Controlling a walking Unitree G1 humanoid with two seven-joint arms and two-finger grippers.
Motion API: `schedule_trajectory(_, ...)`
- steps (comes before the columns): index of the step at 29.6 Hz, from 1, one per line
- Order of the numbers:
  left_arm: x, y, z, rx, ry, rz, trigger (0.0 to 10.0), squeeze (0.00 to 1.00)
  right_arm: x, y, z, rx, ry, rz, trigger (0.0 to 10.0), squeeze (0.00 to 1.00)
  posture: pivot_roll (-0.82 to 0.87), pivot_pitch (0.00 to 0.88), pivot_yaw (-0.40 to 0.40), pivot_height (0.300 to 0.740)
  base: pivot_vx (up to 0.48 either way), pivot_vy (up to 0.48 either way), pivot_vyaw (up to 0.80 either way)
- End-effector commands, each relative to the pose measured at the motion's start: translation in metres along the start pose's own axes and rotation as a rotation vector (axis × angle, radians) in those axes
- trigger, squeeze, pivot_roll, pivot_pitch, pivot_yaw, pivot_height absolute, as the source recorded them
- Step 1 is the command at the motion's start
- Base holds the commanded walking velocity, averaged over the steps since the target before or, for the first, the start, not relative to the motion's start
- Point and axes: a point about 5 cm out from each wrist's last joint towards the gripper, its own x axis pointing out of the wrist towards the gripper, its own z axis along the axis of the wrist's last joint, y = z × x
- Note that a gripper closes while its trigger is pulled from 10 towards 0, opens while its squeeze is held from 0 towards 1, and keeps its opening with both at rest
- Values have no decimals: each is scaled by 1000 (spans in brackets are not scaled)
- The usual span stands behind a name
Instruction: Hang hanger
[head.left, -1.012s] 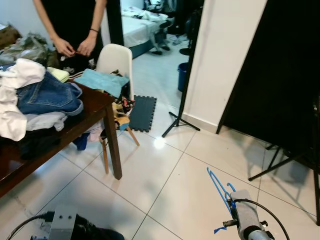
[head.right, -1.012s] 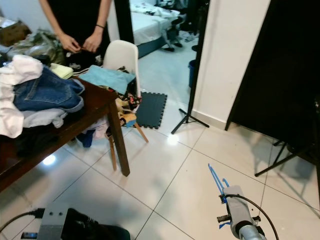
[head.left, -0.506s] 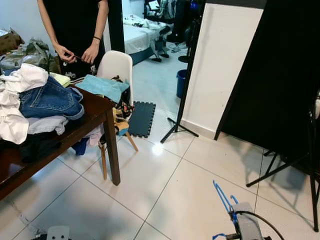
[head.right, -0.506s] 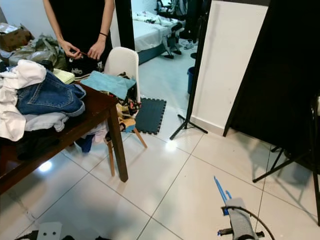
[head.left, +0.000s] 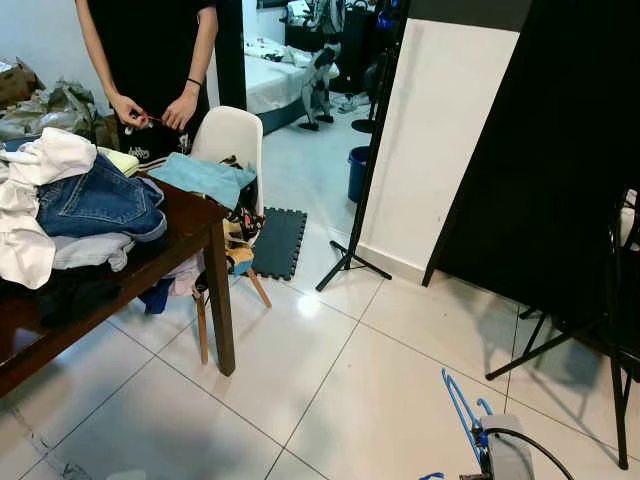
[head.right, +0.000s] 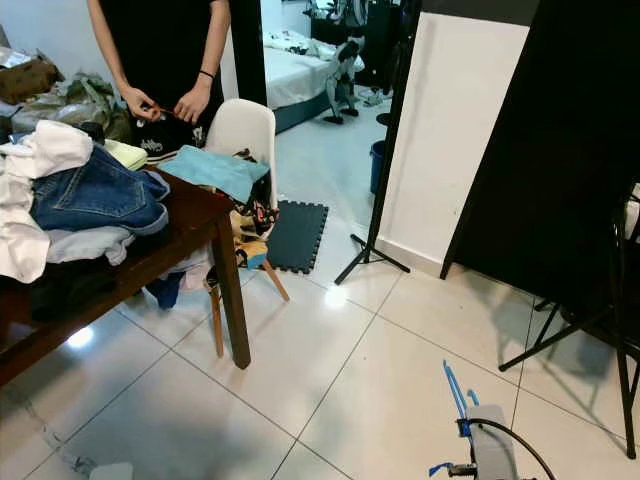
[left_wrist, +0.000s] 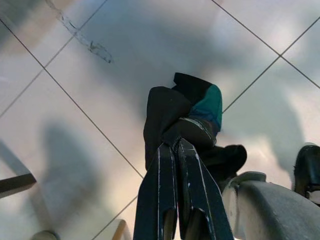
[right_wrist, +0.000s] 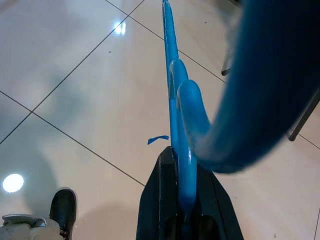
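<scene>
Two black fingers of the right gripper (right_wrist: 186, 200) clamped on one blue hanger (right_wrist: 172, 95), held low at the robot's right above the white tiled floor (head.left: 330, 390), hook curling close to the wrist camera. Two fingers of the left gripper (left_wrist: 176, 150) pressed together, pinching one dark cloth with a teal patch (left_wrist: 192, 112) above the tiles. One dark wooden table (head.left: 190, 215) at left, corner jutting toward the open floor, piled with jeans (head.left: 95, 200) and white laundry (head.left: 25, 215). One white chair (head.left: 230, 135) just behind it, one person (head.left: 150, 50) standing beyond. One black floor mat (head.left: 280, 240) near the chair. Wide bare tiles between table leg and black stands (head.left: 350, 260) at right.
</scene>
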Motion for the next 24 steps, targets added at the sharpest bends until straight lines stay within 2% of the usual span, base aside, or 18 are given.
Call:
schedule_trajectory(1, 0, 3, 0, -13, -6, 3, 10000, 0, 1, -3, 3, 3, -13, -6, 10000, 0, -12, 0, -66, 736, 0, 0, 0)
schedule_trajectory(10, 7, 16, 8, -23, -57, -8, 10000, 0, 6, 4, 16, -11, -70, -3, 10000, 0, -22, 0, -43, 736, 0, 0, 0)
schedule_trajectory(24, 9, 20, 11, -29, -62, -11, 10000, 0, 6, 10, 25, -16, -126, 0, 10000, 0, -22, 0, -31, 736, 0, 0, 0)
